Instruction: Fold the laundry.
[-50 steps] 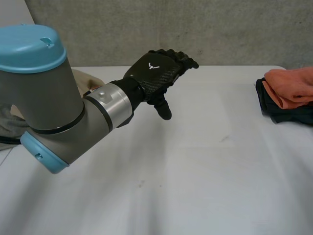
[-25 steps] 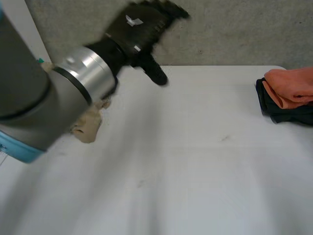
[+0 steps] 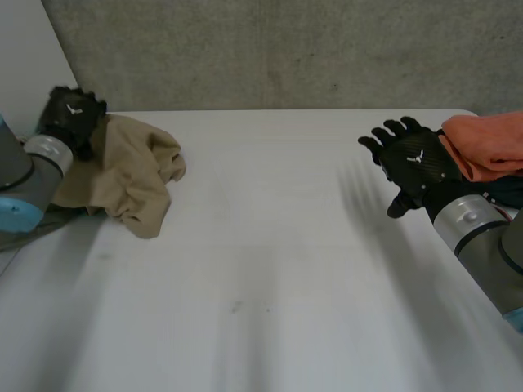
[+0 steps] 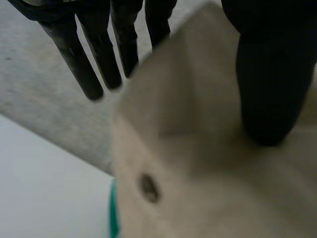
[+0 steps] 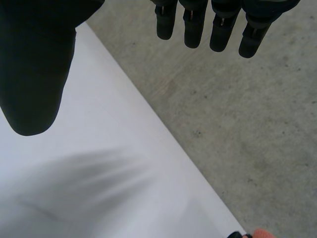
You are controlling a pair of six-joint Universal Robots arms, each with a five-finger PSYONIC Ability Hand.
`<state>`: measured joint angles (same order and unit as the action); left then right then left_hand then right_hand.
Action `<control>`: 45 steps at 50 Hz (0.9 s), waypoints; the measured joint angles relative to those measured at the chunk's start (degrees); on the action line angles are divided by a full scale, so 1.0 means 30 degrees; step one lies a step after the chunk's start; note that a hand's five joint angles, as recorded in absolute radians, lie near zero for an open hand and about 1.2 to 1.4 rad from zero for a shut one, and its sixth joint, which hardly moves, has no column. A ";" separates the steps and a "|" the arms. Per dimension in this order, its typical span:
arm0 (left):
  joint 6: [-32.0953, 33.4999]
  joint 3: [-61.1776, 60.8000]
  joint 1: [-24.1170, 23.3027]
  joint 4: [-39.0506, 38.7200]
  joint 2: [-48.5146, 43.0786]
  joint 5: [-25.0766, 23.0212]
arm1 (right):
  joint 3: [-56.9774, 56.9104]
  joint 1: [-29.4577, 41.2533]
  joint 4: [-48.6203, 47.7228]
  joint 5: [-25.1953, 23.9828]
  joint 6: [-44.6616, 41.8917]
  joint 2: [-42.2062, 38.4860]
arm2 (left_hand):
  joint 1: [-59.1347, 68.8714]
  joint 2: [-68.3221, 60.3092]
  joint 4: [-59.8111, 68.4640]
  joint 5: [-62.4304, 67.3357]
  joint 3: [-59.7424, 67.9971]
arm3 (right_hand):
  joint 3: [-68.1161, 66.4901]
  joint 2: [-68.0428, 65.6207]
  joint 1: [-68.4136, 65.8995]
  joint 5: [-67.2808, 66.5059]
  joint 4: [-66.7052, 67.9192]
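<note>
On a white table [image 3: 286, 269] before a concrete wall [image 3: 286, 49], a limp, light tan garment [image 3: 131, 175] lies crumpled at the far left, the left hand [image 3: 72, 114] at its far edge, grip impossible to tell, likely best lifted by a hem corner; the right hand [image 3: 413, 163] hovers spread, empty.

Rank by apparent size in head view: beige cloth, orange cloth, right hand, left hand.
1. beige cloth
2. orange cloth and right hand look alike; the cloth runs off the view's edge, so no ranking between them
3. left hand, smallest
</note>
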<state>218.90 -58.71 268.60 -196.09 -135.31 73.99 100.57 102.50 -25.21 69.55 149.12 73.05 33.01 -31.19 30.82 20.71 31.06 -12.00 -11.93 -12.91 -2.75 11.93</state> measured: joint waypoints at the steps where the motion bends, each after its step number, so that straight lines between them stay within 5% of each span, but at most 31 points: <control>1: -0.0009 0.0151 0.0058 -0.0134 -0.0293 -0.0311 | 0.0102 -0.0027 0.0020 0.0007 -0.0134 -0.0014 | 0.1862 -0.1743 0.1892 0.1799 0.1750 | 0.0000 0.0000 0.0000 -0.0002 0.0002; 4: -0.0511 0.0534 0.0056 -0.0430 -0.0741 -0.0910 | 0.0381 -0.0109 0.0049 0.0022 -0.0483 -0.0028 | 1.0230 -1.0585 1.0715 1.0157 1.0259 | 0.0000 0.0000 0.0000 -0.0002 0.0000; 6: -0.1105 0.0630 -0.0075 -0.0523 -0.0547 -0.0849 | 0.0483 -0.0147 0.0047 0.0027 -0.0605 -0.0021 | 1.0547 -1.2105 1.2209 1.1249 1.1553 | 0.0000 0.0000 0.0000 -0.0002 0.0000; 15: -0.5494 -0.0785 -0.2127 -0.0621 0.4034 0.0801 | 0.0603 -0.0460 0.0038 0.0130 -0.0685 0.0393 | 1.0547 -1.2387 1.2587 1.1252 1.2032 | 0.0000 0.0000 0.0000 -0.0002 0.0000; 24: -0.9199 -0.3884 -0.5933 -0.0535 0.8082 0.1071 | 0.0594 -0.0802 0.0612 0.0252 -0.0435 0.1485 | 1.0547 -1.2413 1.2726 1.1252 1.2194 | 0.0000 0.0000 0.0000 -0.0002 0.0000; 27: -1.0386 -0.5666 -0.8490 -0.0569 0.8361 0.1064 | 0.0598 -0.0820 0.1168 0.0259 -0.0366 0.1909 | 1.0547 -1.2427 1.2728 1.1252 1.2226 | 0.0000 0.0000 0.0000 -0.0002 0.0000; 31: -1.0504 -0.6074 -1.0190 -0.0507 0.6825 0.1138 | 0.0612 -0.0806 0.1486 0.0258 -0.0360 0.1984 | 0.7605 -0.8676 0.8824 0.8872 0.8702 | 0.0000 0.0000 0.0000 -0.0002 0.0000; 36: -0.9645 -0.5514 -1.1459 0.0278 0.4059 0.1502 | 0.0624 -0.0778 0.1798 0.0255 -0.0364 0.1928 | -0.2937 0.1668 -0.1677 -0.1717 -0.1566 | 0.0000 0.0000 0.0000 -0.0002 0.0000; 45: -0.7490 -0.5317 -1.1726 0.2741 0.4375 0.2933 | 0.0430 -0.0795 0.2504 0.0254 -0.0362 0.1979 | -0.4572 0.4273 -0.4271 -0.4483 -0.4219 | 0.0000 0.0000 0.0000 -0.0002 0.0000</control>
<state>196.43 -74.65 233.42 -187.87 -122.19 82.79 101.86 100.12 -17.70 70.32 148.03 78.98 19.30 -18.38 18.01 7.26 18.40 -12.00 -11.93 -12.91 -2.76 11.93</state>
